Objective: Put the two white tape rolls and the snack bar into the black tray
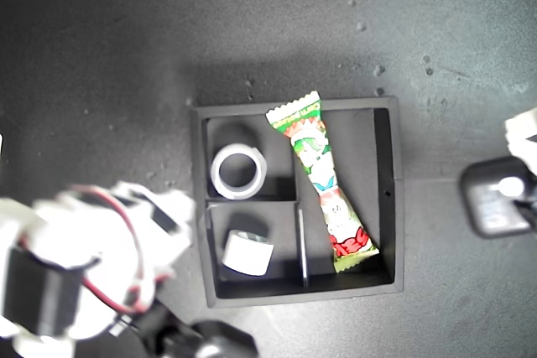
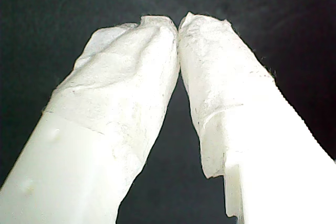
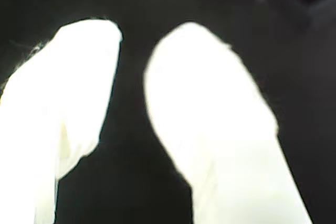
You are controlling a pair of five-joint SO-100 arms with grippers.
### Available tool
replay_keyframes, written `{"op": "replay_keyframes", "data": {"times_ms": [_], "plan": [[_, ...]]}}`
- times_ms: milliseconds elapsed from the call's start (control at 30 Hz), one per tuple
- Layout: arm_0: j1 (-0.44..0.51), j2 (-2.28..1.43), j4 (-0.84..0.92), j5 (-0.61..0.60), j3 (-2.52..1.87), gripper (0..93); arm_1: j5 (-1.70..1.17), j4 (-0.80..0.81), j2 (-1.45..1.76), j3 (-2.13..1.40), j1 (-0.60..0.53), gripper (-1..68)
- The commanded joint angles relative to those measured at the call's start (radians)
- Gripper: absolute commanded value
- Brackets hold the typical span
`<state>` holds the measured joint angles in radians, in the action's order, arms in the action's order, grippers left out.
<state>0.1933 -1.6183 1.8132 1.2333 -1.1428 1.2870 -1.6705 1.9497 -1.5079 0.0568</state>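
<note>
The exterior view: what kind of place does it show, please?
Probably a robot test bench, not a home. A dark matte work surface fills the view, a black tray holds a snack bar and tape rolls, and white robot arm parts reach in.

the black tray [image 1: 398, 207] sits mid-counter [image 1: 126, 56] in the exterior view. the wider tape roll [image 1: 238, 171] lies in its upper small compartment, the smaller tape roll [image 1: 247, 252] in the lower one, and the snack bar [image 1: 323, 184] slants along the long compartment at the exterior view's right.
</note>
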Motion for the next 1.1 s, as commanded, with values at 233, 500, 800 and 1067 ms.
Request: {"op": "replay_keyframes", "data": {"times_ms": [233, 500, 800, 1067], "plan": [[-0.129, -0.752, -0.367, 0.069, -0.951, 0.1, 0.106, 0.170, 0.707, -0.676, 0.018, -0.5], [-0.130, -1.302, -0.525, 0.109, -1.491, 0.1, 0.140, 0.321, 1.009, -1.072, 0.008, -0.6], [-0.091, -1.735, -0.472, 0.152, -1.798, 0.0, 0.109, 0.495, 1.068, -1.324, 0.006, -0.6], [-0.071, -1.767, -0.433, 0.183, -1.859, 0.0, 0.086, 0.422, 1.401, -1.517, 0.023, -0.6]]}}
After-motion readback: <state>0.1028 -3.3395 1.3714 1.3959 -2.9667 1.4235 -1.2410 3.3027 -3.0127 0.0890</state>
